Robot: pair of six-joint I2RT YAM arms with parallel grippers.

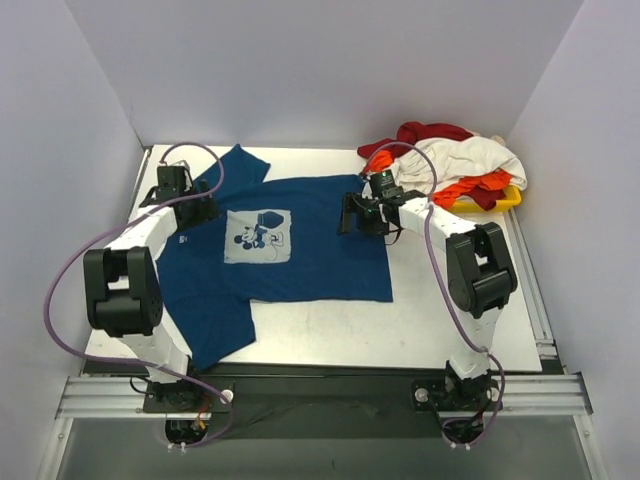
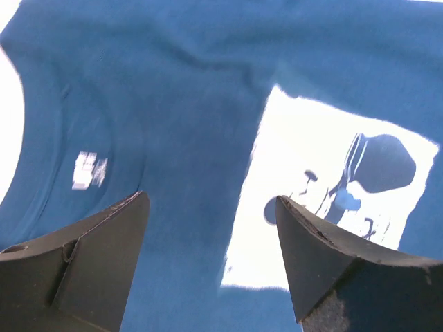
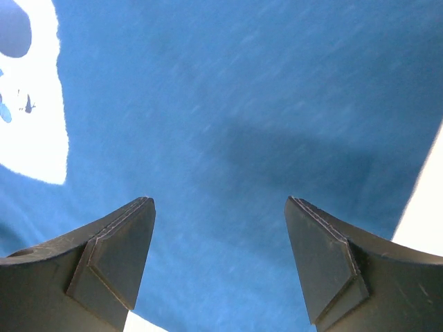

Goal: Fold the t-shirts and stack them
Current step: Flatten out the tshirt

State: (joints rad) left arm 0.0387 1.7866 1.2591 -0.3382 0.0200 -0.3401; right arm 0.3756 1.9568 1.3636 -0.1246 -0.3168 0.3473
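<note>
You've got L gripper (image 2: 211,199) & R gripper (image 3: 220,200) both wide, empty, over the flat blue t-shirt (image 1: 320,250); shirt pile (image 1: 462,155) on yellow tray (image 1: 511,203), far R.

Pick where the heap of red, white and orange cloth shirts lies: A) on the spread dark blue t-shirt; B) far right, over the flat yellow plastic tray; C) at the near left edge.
B: the heap of shirts lies at the far right, the flat yellow plastic tray showing under its edge.
</note>
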